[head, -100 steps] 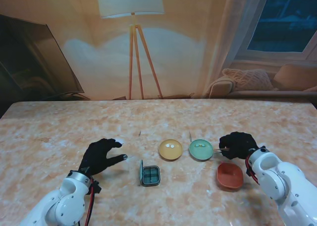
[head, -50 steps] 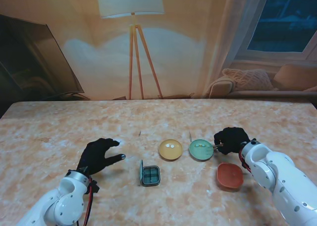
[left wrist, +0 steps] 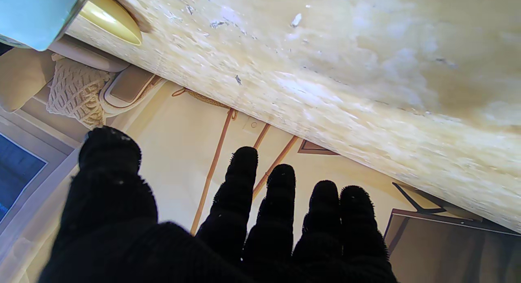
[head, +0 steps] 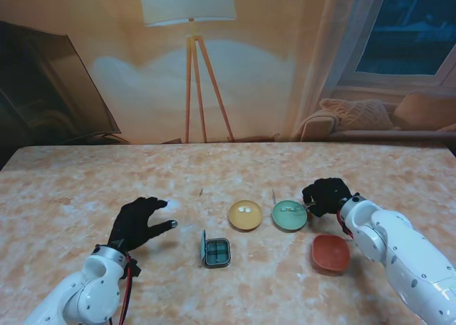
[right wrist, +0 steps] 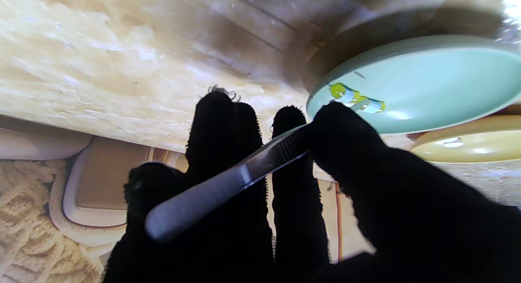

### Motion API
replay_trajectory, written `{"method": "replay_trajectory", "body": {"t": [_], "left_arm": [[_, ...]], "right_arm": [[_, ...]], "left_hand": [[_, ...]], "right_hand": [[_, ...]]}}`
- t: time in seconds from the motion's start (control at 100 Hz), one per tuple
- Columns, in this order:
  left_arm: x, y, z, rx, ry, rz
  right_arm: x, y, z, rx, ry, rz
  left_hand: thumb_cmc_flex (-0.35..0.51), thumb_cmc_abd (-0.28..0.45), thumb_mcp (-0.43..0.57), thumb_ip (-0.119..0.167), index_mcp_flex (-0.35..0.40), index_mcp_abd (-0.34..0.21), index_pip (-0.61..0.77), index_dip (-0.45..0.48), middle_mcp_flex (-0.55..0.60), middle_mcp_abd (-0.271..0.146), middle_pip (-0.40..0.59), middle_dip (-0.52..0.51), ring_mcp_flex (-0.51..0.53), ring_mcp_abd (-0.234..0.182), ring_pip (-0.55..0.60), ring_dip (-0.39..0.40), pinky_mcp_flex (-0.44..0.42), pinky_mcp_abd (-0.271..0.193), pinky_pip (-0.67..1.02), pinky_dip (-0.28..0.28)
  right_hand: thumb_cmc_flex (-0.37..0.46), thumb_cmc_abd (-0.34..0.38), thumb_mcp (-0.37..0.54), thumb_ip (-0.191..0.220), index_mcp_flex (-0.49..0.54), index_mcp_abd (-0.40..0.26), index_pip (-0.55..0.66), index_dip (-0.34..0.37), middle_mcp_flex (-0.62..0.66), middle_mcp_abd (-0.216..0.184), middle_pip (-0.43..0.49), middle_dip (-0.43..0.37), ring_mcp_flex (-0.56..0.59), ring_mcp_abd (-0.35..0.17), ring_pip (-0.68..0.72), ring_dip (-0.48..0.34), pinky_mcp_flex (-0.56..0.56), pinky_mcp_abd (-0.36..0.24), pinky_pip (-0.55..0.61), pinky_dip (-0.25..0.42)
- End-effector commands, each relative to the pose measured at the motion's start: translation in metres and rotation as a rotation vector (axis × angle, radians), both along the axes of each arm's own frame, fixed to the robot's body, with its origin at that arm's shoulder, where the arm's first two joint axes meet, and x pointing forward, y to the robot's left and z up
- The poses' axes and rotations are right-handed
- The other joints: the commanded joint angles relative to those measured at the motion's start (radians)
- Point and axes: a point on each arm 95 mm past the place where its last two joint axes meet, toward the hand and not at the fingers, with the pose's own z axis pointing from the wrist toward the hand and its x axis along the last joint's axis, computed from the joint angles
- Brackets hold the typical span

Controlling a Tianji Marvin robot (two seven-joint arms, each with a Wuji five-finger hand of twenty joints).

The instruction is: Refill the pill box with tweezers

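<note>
In right hand (right wrist: 252, 201): tweezers (right wrist: 228, 185).

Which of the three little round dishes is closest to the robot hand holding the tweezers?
The pale green round dish, the middle one, holding yellow-and-white capsules. The right robot hand sits at its edge; the yellow dish lies farther left, the empty orange-red dish nearer me.

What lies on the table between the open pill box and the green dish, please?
In the stand view, the yellow dish with two white pills sits between the pill box and the green dish, slightly farther from me than the box.
</note>
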Motion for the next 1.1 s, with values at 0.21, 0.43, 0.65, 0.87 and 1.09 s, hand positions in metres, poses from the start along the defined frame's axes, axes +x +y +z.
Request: {"method": "replay_trajectory", "body": {"t": [0.21,0.43,0.65,0.87,1.09], "left_arm": [[0.0,0.0,-0.001,-0.004,0.005,0.006],[0.001,-0.001,-0.002,-0.006,-0.004,0.002],[0.002,0.0,-0.004,-0.011,-0.004,0.005],[0.002,0.0,-0.006,-0.017,-0.011,0.01],[0.002,0.001,-0.008,-0.022,-0.013,0.013]], "right_arm": [[0.004,0.003,-0.003,-0.038,0.016,0.014],[0.007,0.004,-0.007,-0.046,0.034,0.015],[0.01,0.007,-0.007,-0.046,0.03,0.021],[0.013,0.01,-0.009,-0.05,0.038,0.032],[0.013,0.013,-0.009,-0.05,0.043,0.036]], "left_hand": [[0.006,0.031,-0.012,0.016,-0.016,0.005,-0.024,-0.016,-0.04,-0.003,-0.001,0.001,-0.032,-0.002,-0.006,0.0,-0.021,-0.048,-0.013,-0.008],[0.009,0.032,-0.011,0.017,-0.012,0.004,-0.021,-0.013,-0.034,-0.007,0.004,0.002,-0.027,-0.006,-0.003,0.001,-0.018,-0.052,-0.007,-0.005],[0.013,0.032,-0.011,0.017,-0.01,0.002,-0.015,-0.011,-0.031,-0.012,0.009,0.003,-0.023,-0.011,0.0,0.002,-0.017,-0.056,-0.001,-0.002],[0.018,0.03,-0.01,0.017,-0.004,0.001,-0.008,-0.009,-0.024,-0.016,0.014,0.004,-0.015,-0.016,0.004,0.004,-0.014,-0.059,0.007,0.001],[0.022,0.028,-0.01,0.016,0.006,0.004,0.004,-0.006,-0.016,-0.022,0.019,0.006,-0.012,-0.02,0.007,0.006,-0.013,-0.063,0.015,0.005]], "right_hand": [[0.016,-0.026,0.041,-0.003,0.021,-0.01,-0.003,0.016,-0.004,0.026,0.018,-0.013,-0.002,0.035,0.033,-0.003,0.02,-0.271,0.015,0.023],[0.02,-0.026,0.037,-0.004,0.021,-0.013,0.005,0.014,0.0,0.025,0.019,-0.015,0.0,0.035,0.034,-0.003,0.021,-0.272,0.016,0.026],[0.023,-0.026,0.035,-0.005,0.022,-0.015,0.014,0.012,0.005,0.025,0.021,-0.016,0.007,0.032,0.037,-0.002,0.027,-0.276,0.019,0.029],[0.038,-0.041,0.025,-0.014,0.039,-0.052,0.093,-0.004,0.047,0.018,0.026,-0.01,0.034,0.03,0.049,-0.005,0.046,-0.279,0.034,0.038],[0.034,-0.061,0.038,-0.015,0.103,-0.06,0.143,-0.012,0.107,0.034,0.043,0.008,0.075,0.045,0.088,0.0,0.077,-0.279,0.07,0.055]]}}
